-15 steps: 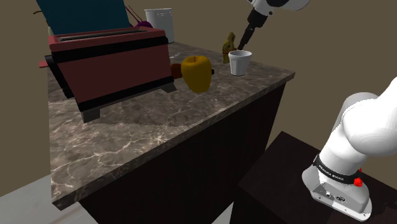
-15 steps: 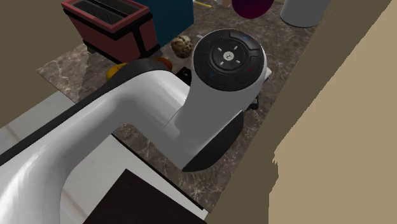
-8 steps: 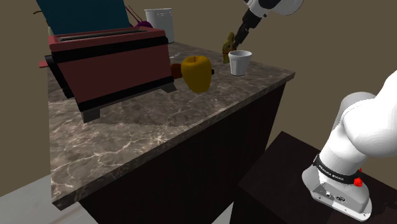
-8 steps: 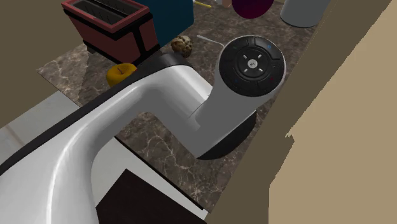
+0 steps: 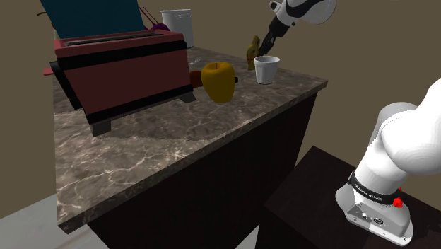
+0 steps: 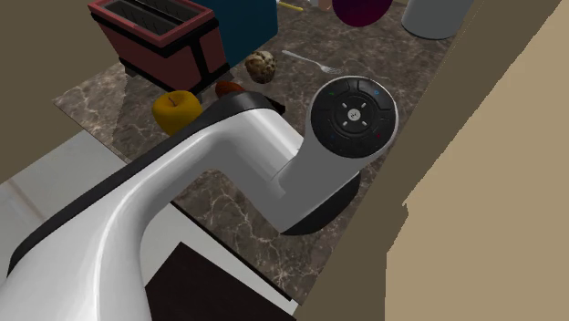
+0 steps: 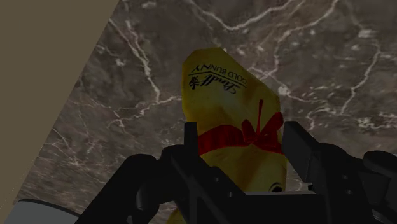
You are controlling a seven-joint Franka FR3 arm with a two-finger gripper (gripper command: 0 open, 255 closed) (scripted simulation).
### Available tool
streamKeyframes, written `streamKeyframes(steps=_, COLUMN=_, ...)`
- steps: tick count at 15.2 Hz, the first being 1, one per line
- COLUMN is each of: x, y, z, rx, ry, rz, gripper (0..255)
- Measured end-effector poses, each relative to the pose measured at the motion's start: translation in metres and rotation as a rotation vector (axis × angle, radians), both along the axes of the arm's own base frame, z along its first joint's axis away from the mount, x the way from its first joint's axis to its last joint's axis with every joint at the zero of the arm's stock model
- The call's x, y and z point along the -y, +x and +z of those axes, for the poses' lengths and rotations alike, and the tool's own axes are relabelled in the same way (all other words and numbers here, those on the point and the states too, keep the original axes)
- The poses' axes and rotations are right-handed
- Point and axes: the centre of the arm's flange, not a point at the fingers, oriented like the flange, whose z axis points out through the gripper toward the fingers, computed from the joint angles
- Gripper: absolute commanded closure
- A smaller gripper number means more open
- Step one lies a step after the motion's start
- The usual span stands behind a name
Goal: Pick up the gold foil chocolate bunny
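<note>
The gold foil bunny (image 7: pixel 229 105) with a red ribbon stands on the dark marble counter (image 7: pixel 331 70), close to the beige wall. My black gripper (image 7: pixel 236 137) reaches down over it, one finger on each side of its body at ribbon height, still open and not yet clasping it. In the shoulder view the bunny (image 5: pixel 251 52) stands at the counter's far end beside a white cup (image 5: pixel 266 69), and the gripper (image 5: pixel 263 48) comes down on it from the upper right. In the second exterior view my white arm (image 6: pixel 228 173) hides the bunny.
A yellow apple (image 5: pixel 218 80), a red toaster (image 5: pixel 120 67) and a white container (image 5: pixel 177 27) share the counter (image 5: pixel 162 148). A fork (image 6: pixel 310 62) and a speckled ball (image 6: pixel 262 66) lie near the toaster (image 6: pixel 160 36). The beige wall (image 7: pixel 44 76) runs right beside the bunny.
The gripper has moved from over the white cup toward the shoulder view's left, onto the bunny. Its fingers are still wide open, around the bunny.
</note>
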Motion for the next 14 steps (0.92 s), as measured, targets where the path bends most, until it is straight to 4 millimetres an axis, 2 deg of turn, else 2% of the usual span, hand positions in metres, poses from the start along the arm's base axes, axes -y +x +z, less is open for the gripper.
streamKeyframes(steps=8, x=0.0, y=0.0, z=0.002, rx=0.0, ry=0.0, rz=0.0, gripper=255)
streamKeyframes(steps=14, x=0.0, y=0.0, z=0.03, rx=-0.004, ry=0.0, rz=0.0, gripper=255)
